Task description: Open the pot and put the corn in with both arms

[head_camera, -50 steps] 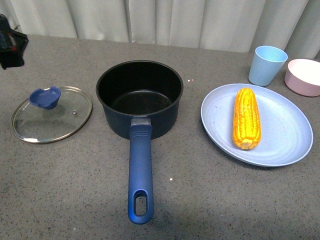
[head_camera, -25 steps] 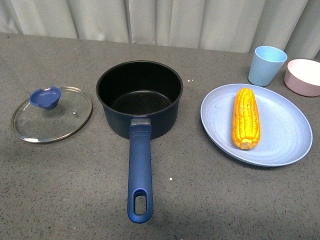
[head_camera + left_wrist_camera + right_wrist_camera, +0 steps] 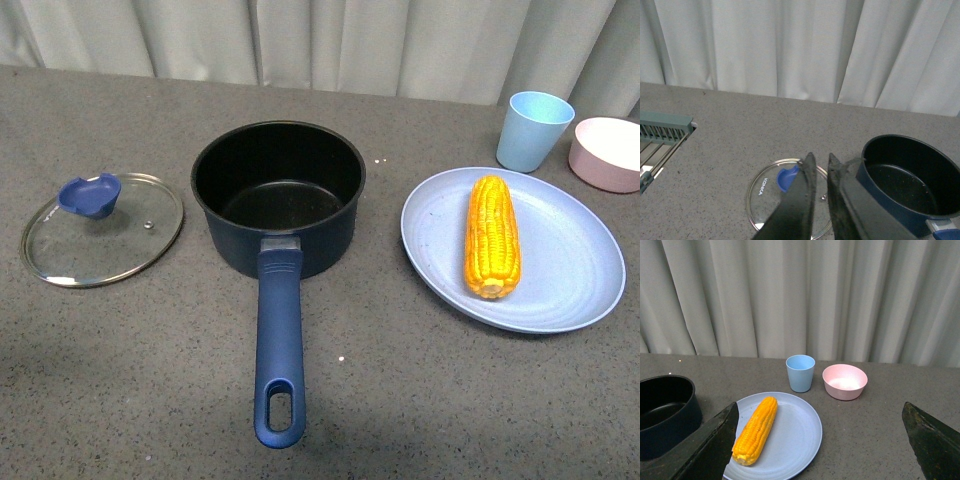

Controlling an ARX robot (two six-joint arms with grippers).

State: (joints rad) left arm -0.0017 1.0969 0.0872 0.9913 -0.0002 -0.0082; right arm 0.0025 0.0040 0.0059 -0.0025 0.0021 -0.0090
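Left arm gone from front | pot [image 3: 278,190] empty | corn [image 3: 492,237] on plate [image 3: 575,275] | left gripper [image 3: 820,157] near-closed | right gripper [image 3: 820,407] spread

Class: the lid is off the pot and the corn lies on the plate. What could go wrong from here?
1. The round corn lies loose on the plate; it may roll as the open right gripper closes.
2. The cup and bowl stand just behind the plate; an overreach could topple them.
3. The corn looks about as long as the pot is wide, so it might catch on the rim.
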